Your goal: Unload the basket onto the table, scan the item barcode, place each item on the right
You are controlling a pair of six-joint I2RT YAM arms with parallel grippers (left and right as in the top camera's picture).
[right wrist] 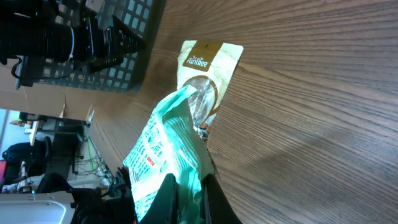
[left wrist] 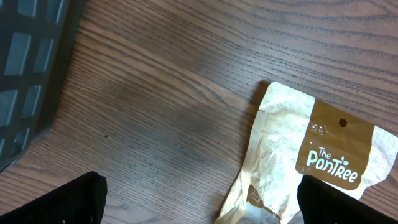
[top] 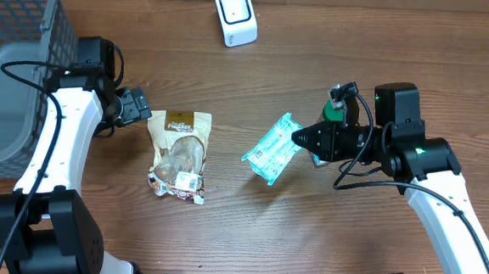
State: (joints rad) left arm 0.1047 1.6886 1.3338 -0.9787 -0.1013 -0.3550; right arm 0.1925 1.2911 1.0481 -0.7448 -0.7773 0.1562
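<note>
Right jaws are pinching the teal packet [top: 271, 149] by its edge, left jaws gaping empty; that thin hold is probably risking a slip before the scanner [top: 236, 16].

You have a dark brown, wood-grain tabletop [top: 246, 248] filling the whole overhead view, evenly lit, with only soft shadows on it. In the right wrist view, past its left edge, you see a bright, cluttered strip of room: tangled cables [right wrist: 93, 155] and dark shapes [right wrist: 28, 152] too blurred to name.
</note>
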